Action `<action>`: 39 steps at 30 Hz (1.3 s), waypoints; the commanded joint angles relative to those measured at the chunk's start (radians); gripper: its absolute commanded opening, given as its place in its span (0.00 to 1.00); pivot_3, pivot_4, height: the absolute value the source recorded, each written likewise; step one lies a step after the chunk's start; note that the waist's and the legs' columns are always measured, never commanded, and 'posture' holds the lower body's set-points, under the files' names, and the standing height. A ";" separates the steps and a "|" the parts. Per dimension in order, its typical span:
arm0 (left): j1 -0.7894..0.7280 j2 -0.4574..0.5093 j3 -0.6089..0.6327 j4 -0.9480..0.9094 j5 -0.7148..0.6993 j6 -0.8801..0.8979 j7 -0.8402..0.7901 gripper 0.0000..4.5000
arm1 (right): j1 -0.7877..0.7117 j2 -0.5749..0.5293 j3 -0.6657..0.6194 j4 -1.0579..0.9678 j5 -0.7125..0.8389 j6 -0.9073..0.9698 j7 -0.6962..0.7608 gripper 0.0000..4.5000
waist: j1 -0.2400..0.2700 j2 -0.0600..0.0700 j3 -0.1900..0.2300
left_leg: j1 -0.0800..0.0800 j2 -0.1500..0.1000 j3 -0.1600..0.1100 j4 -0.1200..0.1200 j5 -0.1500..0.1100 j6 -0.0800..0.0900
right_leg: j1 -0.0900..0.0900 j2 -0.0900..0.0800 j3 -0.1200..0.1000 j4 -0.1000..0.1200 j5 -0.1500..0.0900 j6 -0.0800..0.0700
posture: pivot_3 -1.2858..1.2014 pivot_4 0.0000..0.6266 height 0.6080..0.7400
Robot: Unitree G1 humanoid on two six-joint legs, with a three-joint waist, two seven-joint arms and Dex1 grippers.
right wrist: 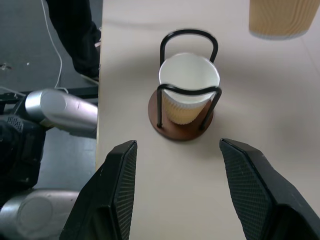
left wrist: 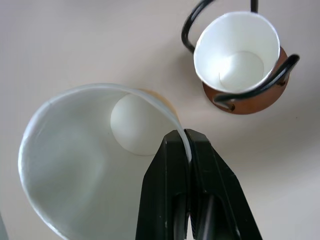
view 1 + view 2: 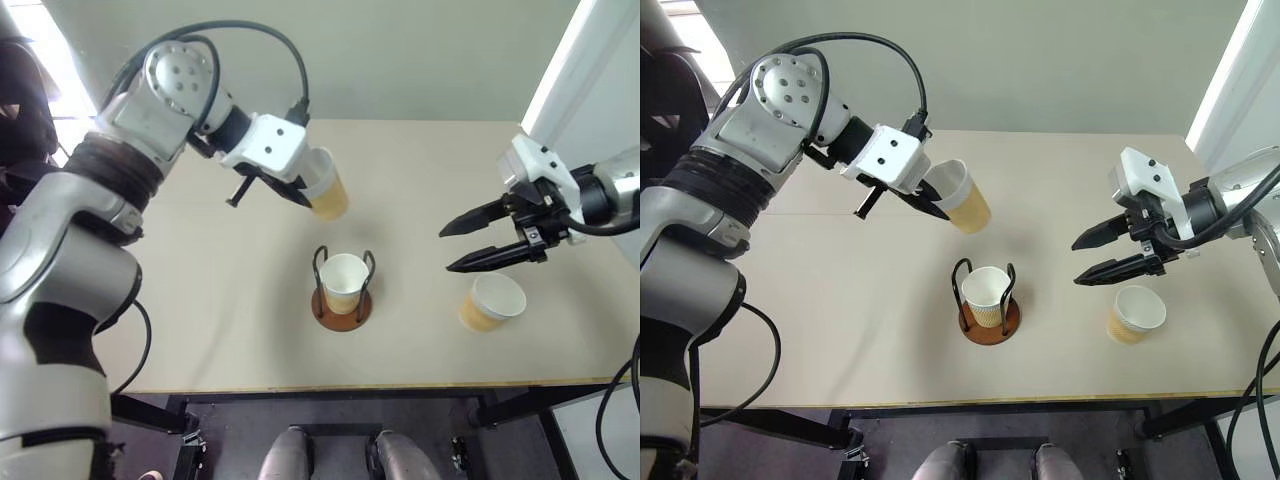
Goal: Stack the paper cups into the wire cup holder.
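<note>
Left tool [image 3: 300,190] pinches a tilted paper cup [image 3: 326,188] by its rim raised beside the wire cup holder [image 3: 342,300]; right tool [image 3: 462,246] released; tilt could snag the wires.

Table [image 3: 230,330], pale beige top, with two items standing on it.

Wire cup holder [image 3: 342,290]: rust-brown disc base near the middle of the top, toward the near edge, dark wire loops upright, one paper cup [image 3: 343,280] seated inside, mouth up. Second paper cup [image 3: 492,303]: standing directly on the tabletop at about 3 o'clock from the holder, well apart from it, mouth up, tan-orange wall, white inside.
</note>
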State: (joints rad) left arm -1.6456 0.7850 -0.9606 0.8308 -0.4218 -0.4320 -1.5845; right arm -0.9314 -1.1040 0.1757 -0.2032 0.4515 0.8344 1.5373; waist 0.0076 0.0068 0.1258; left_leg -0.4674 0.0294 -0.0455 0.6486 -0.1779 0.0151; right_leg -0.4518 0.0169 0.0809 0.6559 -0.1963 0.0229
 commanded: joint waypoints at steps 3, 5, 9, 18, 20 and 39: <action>-0.076 0.031 -0.084 -0.111 -0.125 0.032 -0.030 0.01 | 0.000 -0.032 -0.025 -0.027 0.021 0.003 0.018 0.59 | 0.004 0.001 0.000 | -0.001 -0.001 0.000 0.000 0.000 0.001 | 0.000 0.000 -0.001 -0.002 0.001 0.001 | 0.52 0.24 1.00; -0.089 0.055 -0.130 -0.159 -0.168 0.045 -0.030 0.01 | 0.005 -0.042 -0.027 -0.033 0.026 0.008 0.023 0.59 | 0.002 0.001 0.000 | -0.002 0.000 -0.002 0.001 -0.001 0.001 | 0.001 0.000 0.000 -0.004 0.002 0.004 | 0.52 0.24 1.00; -0.112 0.079 -0.206 -0.212 -0.228 0.060 -0.030 0.01 | 0.006 -0.055 -0.025 -0.033 0.032 0.013 0.033 0.59 | 0.006 0.002 0.000 | -0.002 -0.001 0.001 0.001 -0.002 0.002 | 0.001 0.001 -0.001 -0.007 0.004 0.005 | 0.52 0.24 1.00; -0.115 0.073 -0.303 -0.238 -0.276 0.015 -0.030 0.01 | 0.008 -0.082 -0.027 -0.049 0.049 0.036 0.049 0.59 | 0.008 0.004 0.001 | -0.004 0.000 -0.001 0.009 -0.003 0.004 | 0.005 -0.001 0.000 -0.009 0.002 0.001 | 0.52 0.24 1.00; -0.112 0.068 -0.313 -0.234 -0.272 -0.001 -0.030 0.01 | 0.010 -0.085 -0.028 -0.054 0.052 0.040 0.049 0.59 | 0.008 0.005 0.001 | -0.003 0.000 0.001 0.010 -0.004 0.005 | 0.006 0.000 0.000 -0.009 0.003 0.001 | 0.52 0.24 1.00; -0.095 0.078 -0.376 -0.250 -0.253 -0.065 -0.030 0.01 | 0.013 -0.076 -0.024 -0.070 0.060 0.054 0.021 0.59 | 0.010 0.006 0.001 | -0.004 0.000 0.000 0.015 -0.005 0.007 | 0.007 -0.001 0.002 -0.010 0.005 0.005 | 0.52 0.24 1.00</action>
State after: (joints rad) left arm -1.7230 0.8493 -1.3404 0.5899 -0.6720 -0.4821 -1.5849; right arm -0.9084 -1.1766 0.1757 -0.2535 0.4977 0.8872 1.5665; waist 0.0174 0.0130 0.1269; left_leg -0.4710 0.0284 -0.0444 0.6635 -0.1830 0.0218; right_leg -0.4443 0.0170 0.0820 0.6455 -0.1915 0.0273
